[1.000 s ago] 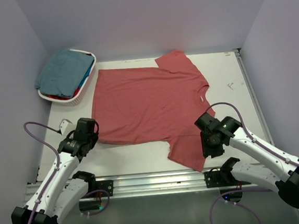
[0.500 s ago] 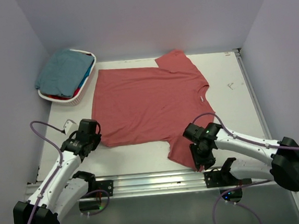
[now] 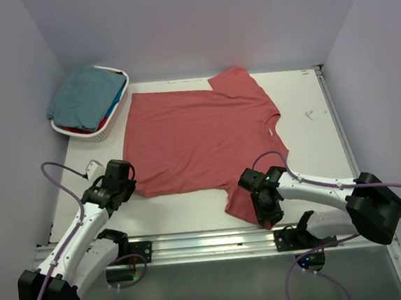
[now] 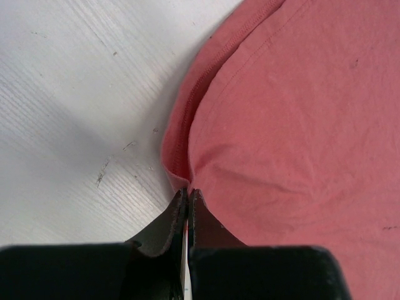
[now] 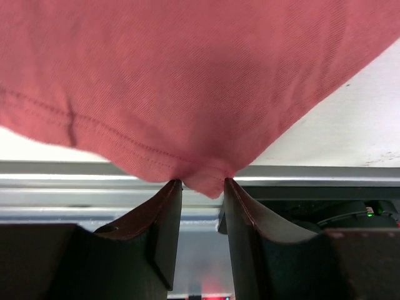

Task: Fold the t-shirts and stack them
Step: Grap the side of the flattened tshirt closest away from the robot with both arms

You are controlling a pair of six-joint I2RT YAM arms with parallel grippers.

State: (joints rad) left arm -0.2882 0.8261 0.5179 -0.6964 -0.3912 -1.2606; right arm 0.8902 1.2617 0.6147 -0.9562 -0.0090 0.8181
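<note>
A faded brick-red t-shirt (image 3: 199, 136) lies spread flat on the white table, its collar to the right. My left gripper (image 3: 128, 189) is shut on the corner of its hem at the near left, and the cloth (image 4: 281, 112) puckers at the tips of that gripper (image 4: 188, 192). My right gripper (image 3: 266, 216) is over the near sleeve tip at the table's front edge. In the right wrist view its jaws (image 5: 203, 184) stand apart, with the sleeve's point (image 5: 206, 181) hanging between the fingertips. A muted teal t-shirt (image 3: 83, 97) lies heaped in the basket, over bits of bright blue and red cloth.
The white oval basket (image 3: 122, 106) stands at the back left corner. A metal rail (image 3: 209, 244) runs along the near edge, right below the sleeve tip. Grey walls close in the left, back and right. A small white camera is mounted on the left arm.
My right arm has swung left and drawn in, bringing its gripper from the sleeve's right side to the sleeve's near tip. The left gripper has barely shifted and stays shut on the hem.
</note>
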